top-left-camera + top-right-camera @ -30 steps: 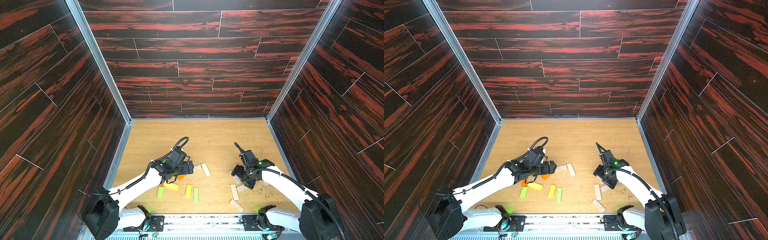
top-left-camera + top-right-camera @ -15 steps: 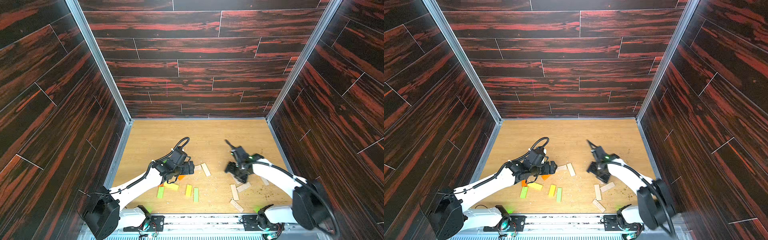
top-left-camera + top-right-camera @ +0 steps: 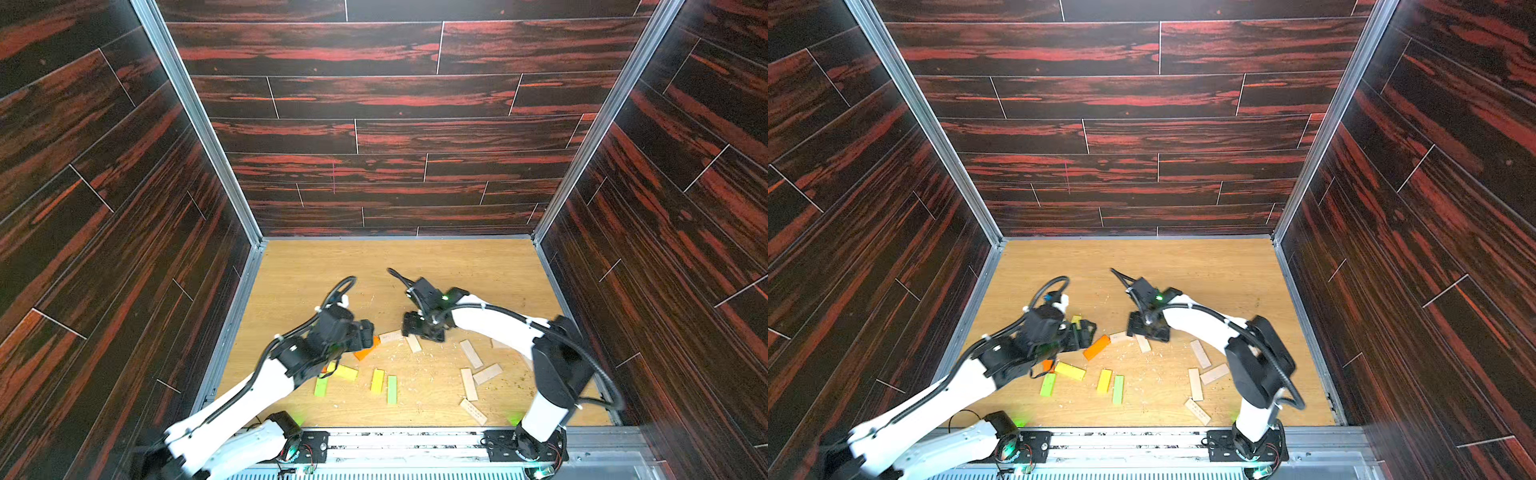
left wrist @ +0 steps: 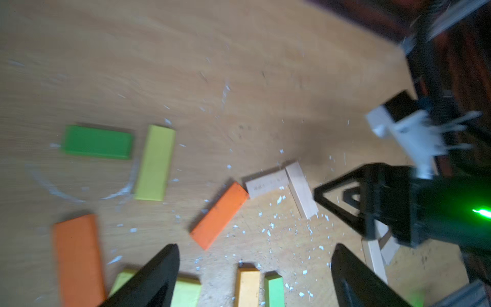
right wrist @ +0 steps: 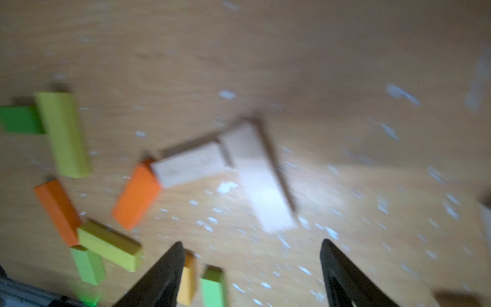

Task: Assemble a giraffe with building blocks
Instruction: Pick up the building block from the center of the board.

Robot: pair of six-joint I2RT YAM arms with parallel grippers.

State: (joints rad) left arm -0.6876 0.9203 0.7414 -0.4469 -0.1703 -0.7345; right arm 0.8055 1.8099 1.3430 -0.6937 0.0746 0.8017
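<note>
The building blocks lie flat near the front of the wooden floor (image 3: pixel 415 266). An orange block (image 3: pixel 366 348) touches two pale blocks (image 3: pixel 390 336) set at an angle to each other. My left gripper (image 3: pixel 365 332) hovers open beside the orange block (image 4: pixel 219 214), its fingers (image 4: pixel 159 276) holding nothing. My right gripper (image 3: pixel 411 330) hangs open over the pale pair (image 5: pixel 259 178), with nothing between its fingers (image 5: pixel 345 276). Yellow and green blocks (image 3: pixel 377 380) lie closer to the front. Several pale blocks (image 3: pixel 471 354) lie to the right.
Dark wood-patterned walls (image 3: pixel 374 137) close in the floor on three sides. A metal rail (image 3: pixel 415 440) with both arm bases runs along the front edge. White crumbs (image 4: pixel 271 228) are scattered among the blocks.
My right arm has swung left from the pale blocks on the right to the pale pair at the centre. The left arm has drawn back a little to the left and up.
</note>
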